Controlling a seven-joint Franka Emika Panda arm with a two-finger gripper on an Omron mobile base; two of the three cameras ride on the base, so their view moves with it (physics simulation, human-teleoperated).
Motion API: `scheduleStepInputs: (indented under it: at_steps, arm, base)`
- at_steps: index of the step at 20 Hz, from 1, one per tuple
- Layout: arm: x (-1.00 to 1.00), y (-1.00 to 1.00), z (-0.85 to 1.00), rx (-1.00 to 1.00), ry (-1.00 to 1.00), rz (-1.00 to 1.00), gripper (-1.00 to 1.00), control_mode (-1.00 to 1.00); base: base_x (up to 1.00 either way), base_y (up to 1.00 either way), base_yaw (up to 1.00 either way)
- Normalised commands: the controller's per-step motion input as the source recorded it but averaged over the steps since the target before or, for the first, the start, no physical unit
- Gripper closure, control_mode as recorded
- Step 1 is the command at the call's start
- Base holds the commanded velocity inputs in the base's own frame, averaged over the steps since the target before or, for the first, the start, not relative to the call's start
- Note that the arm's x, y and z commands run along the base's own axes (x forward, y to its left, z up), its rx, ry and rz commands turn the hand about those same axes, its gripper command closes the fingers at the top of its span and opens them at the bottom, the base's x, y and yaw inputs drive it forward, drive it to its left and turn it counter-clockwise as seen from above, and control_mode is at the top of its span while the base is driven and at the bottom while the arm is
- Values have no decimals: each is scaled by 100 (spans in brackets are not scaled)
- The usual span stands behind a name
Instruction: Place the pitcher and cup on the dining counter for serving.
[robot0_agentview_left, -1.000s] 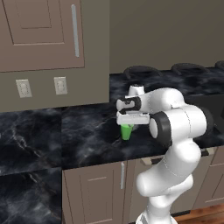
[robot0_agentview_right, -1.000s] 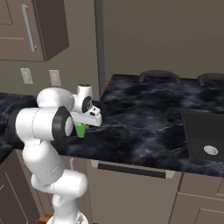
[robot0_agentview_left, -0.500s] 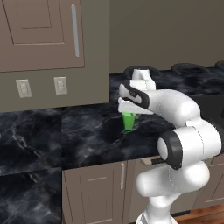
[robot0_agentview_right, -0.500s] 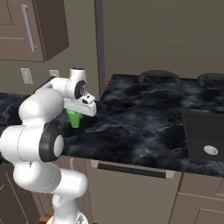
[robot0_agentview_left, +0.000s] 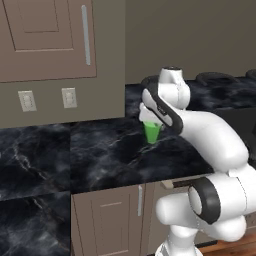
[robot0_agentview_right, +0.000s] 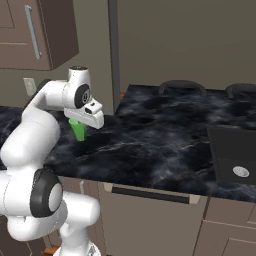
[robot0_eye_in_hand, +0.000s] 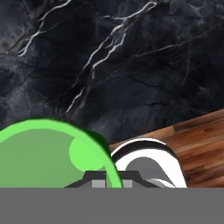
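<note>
My gripper is shut on the rim of the small green cup, which hangs just above the black marble. The right base view has the cup under the hand, near the left end of the dining counter. In the hand view the cup's green rim curves at the lower left, by the fingertips, with veined marble below and wood floor past its edge. The pitcher is out of view.
An inset sink lies in the counter at the right. Dark stool backs stand behind it. A wall cabinet and two outlets sit at the left above the worktop with brown doors.
The arm has unfolded and swung. The cup has risen a little and moved nearer to my base, still held.
</note>
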Motion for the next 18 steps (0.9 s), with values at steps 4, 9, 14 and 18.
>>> scheduleStepInputs:
  at_steps: [4, 9, 14, 18]
  arm:
    - [-48, 2, 0, 0, -9, 0, 100, -100]
    - [-19, 0, 0, 0, -3, 0, 100, 100]
    - [0, 0, 0, 0, 0, 0, 100, 100]
    - [0, 0, 0, 0, 0, 0, 100, 100]
  base:
    - [0, 0, 0]
    - [-80, -1, -8]
    - [-80, -30, -46]
    - [-24, -59, -54]
